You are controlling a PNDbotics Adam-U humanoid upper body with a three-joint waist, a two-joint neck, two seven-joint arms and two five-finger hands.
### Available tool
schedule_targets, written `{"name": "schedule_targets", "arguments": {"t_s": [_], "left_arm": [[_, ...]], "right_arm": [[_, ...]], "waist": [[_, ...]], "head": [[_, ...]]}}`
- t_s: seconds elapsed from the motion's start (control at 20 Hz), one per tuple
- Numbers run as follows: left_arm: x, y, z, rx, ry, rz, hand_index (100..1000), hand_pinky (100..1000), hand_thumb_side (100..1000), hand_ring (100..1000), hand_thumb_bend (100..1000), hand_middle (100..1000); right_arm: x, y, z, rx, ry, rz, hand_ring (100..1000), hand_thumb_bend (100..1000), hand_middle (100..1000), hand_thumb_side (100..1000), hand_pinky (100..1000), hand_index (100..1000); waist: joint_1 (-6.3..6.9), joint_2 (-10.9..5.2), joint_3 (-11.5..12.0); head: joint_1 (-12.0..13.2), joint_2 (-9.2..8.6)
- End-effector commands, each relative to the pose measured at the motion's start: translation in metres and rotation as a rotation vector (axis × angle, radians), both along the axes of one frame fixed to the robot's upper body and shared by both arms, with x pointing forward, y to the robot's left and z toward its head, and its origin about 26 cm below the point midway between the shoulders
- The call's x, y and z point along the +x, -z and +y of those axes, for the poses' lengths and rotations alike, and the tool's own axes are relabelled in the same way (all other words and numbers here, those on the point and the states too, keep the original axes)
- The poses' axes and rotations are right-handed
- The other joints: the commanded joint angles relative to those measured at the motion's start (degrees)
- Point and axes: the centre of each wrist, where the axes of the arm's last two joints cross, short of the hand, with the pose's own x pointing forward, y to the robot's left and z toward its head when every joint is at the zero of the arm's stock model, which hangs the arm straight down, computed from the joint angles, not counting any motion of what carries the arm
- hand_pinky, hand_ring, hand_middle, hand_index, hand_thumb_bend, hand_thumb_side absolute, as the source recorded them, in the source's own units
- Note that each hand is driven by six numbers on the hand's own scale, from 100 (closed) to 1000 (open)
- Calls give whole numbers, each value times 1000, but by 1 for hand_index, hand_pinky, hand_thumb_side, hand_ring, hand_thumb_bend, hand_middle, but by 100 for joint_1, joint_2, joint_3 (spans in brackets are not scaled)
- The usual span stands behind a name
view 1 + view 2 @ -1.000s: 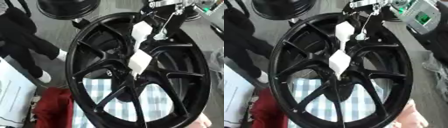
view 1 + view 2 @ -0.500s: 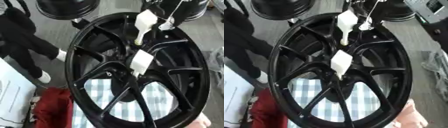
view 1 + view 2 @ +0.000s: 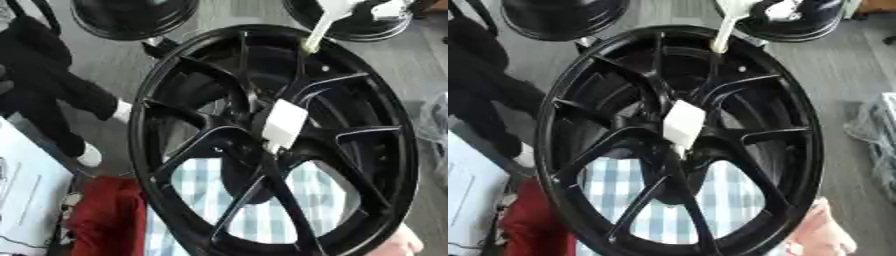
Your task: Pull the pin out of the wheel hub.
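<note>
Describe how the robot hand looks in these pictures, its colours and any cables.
Only one robot hand shows, at the top edge near the upper right corner. The little that is visible is blurred: pale silver-white pieces with dark parts between them. No cables, markings or arm can be made out. The other one is out of view.

Wheel hub [image 3: 262, 145]: glossy black metal. Checked cloth [image 3: 710, 210] beneath. White block [image 3: 284, 125]: matt, solid. Red cloth [image 3: 105, 220].

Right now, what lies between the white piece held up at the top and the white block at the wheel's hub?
Only black wheel: a spoke and the gaps beside it separate the raised white piece from the white block, seen in the left eye view.
</note>
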Motion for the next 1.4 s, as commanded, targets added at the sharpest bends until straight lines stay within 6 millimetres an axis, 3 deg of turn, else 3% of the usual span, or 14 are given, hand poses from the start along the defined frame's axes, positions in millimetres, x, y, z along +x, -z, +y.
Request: {"name": "schedule_targets", "arguments": {"t_s": [0.05,0.35,0.55,0.7,0.85,0.9,1.0,1.15,1.4], "left_arm": [[-2,-10,6,14,-18,-30,739,744,623,780,236,701],[-3,-12,8,7,-34,-42,739,744,623,780,235,701],[-5,-12,11,3,-50,-45,739,744,623,780,234,702],[-5,-12,12,2,-59,-47,739,745,621,780,234,702],[-6,-11,14,1,-65,-46,739,745,621,780,233,702],[-6,-11,14,0,-66,-46,740,745,621,781,233,702],[-6,-11,14,-1,-66,-46,740,745,620,781,233,702],[-6,-11,13,-3,-64,-46,740,745,619,781,234,702],[-6,-10,13,-4,-60,-46,740,746,618,782,234,703]], "right_arm": [[-36,-27,-51,106,115,-127,602,193,281,100,707,464],[-88,-4,-151,295,420,-242,599,201,283,100,707,465],[-104,27,-204,288,655,-304,606,247,300,100,716,476],[-110,55,-232,269,786,-314,638,317,376,100,731,540],[-114,77,-250,270,845,-291,756,466,613,140,776,746],[-115,82,-253,281,847,-292,812,496,732,316,802,827],[-115,89,-257,311,839,-302,854,446,829,430,818,885],[-113,93,-258,372,832,-327,857,421,841,444,818,891],[-107,92,-250,535,810,-358,825,359,793,376,798,861]], "waist": [[23,-124,-17],[46,-77,-69],[70,-75,-165],[89,-84,-217],[112,-96,-246],[123,-100,-254],[144,-109,-257],[180,-123,-254],[217,-132,-242]], "head": [[24,-72],[19,-111],[100,-105],[139,-89],[147,-76],[148,-75],[139,-71],[112,-78],[76,-68]]}}
